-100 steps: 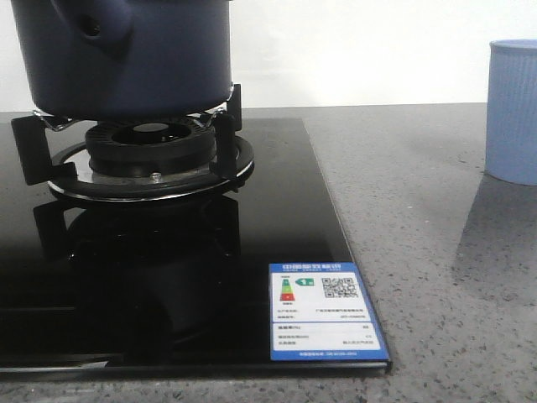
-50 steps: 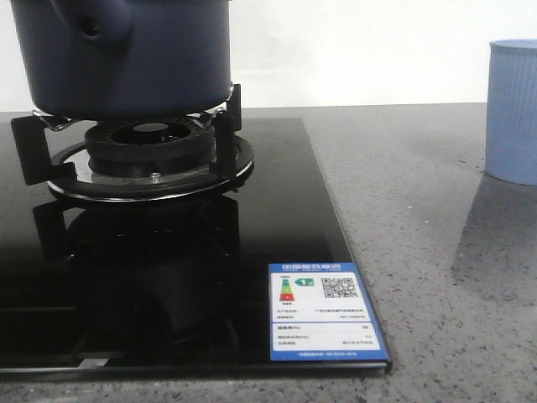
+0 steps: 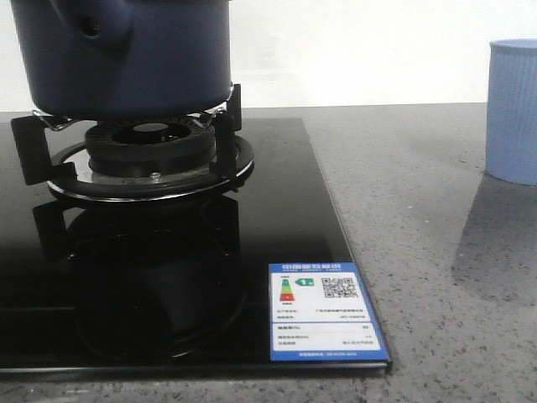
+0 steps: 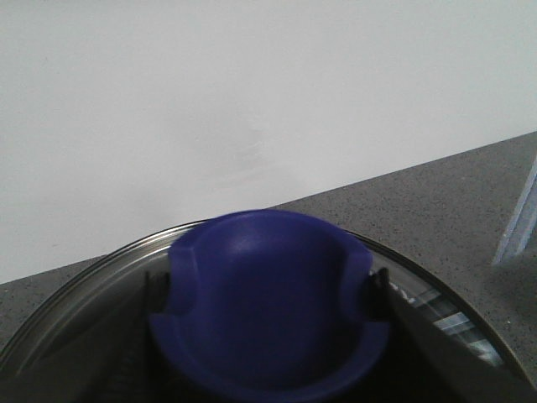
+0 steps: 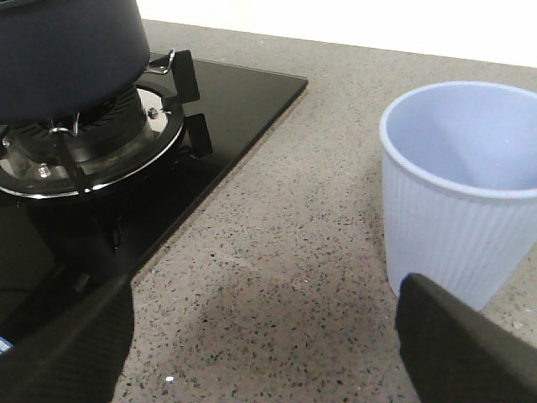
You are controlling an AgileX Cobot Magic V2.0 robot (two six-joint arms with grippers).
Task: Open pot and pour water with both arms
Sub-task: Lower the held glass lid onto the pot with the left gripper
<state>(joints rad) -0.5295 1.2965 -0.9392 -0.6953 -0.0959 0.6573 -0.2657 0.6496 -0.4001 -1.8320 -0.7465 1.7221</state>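
Note:
The dark navy pot (image 3: 126,59) stands on the gas burner (image 3: 151,155) at the far left; its side socket (image 3: 94,25) faces me and its top is out of the front view. It also shows in the right wrist view (image 5: 67,59). In the left wrist view my left gripper (image 4: 264,315) is shut on the blue knob (image 4: 268,294) of the glass lid (image 4: 84,285), one finger on each side. I cannot tell whether the lid rests on the pot. My right gripper (image 5: 264,336) is open and empty, low over the counter between the stove and the cup.
A light blue ribbed cup (image 3: 513,109) stands on the grey speckled counter (image 3: 419,210) at the right, and in the right wrist view (image 5: 457,193) it is empty. The black glass hob (image 3: 168,277) carries a label (image 3: 325,312) near its front right corner.

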